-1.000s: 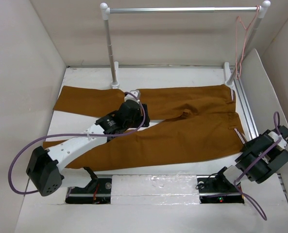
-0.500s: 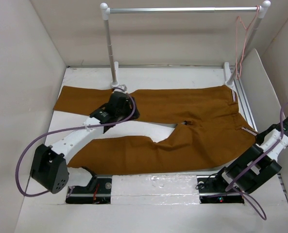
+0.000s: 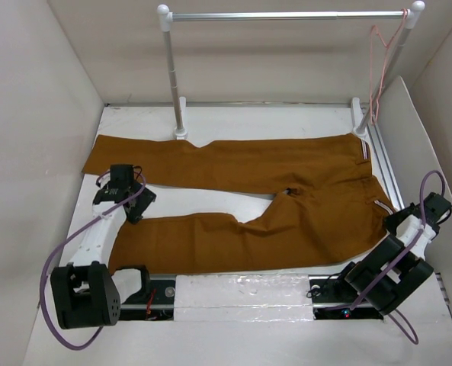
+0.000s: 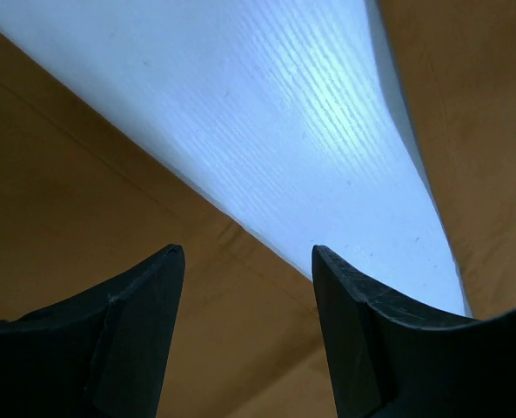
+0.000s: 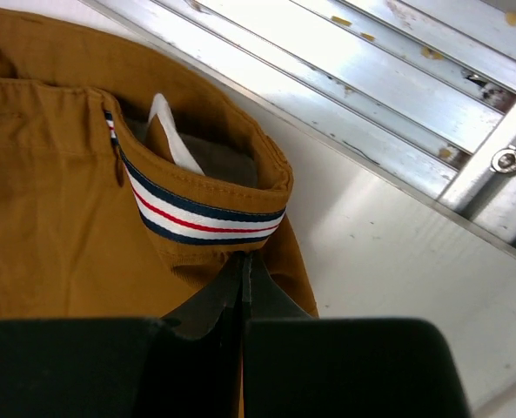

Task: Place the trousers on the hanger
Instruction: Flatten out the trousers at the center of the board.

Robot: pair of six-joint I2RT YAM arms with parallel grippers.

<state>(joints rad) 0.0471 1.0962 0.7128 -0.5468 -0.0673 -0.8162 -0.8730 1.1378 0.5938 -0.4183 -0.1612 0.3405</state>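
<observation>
Arranging step, I think: trousers (image 3: 302, 206) under spread left jaws; waistband (image 5: 205, 213) just ahead of right jaws, pressed together. Next, probably straighten trousers further.

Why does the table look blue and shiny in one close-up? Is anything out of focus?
Left wrist view: the table catches a bluish-white sheen; the left gripper is dark and soft-edged. Right wrist view: the trousers and striped trim are sharp, the right gripper a dark featureless mass, the metal rails glary. Top external view: even light, soft shadows.
</observation>
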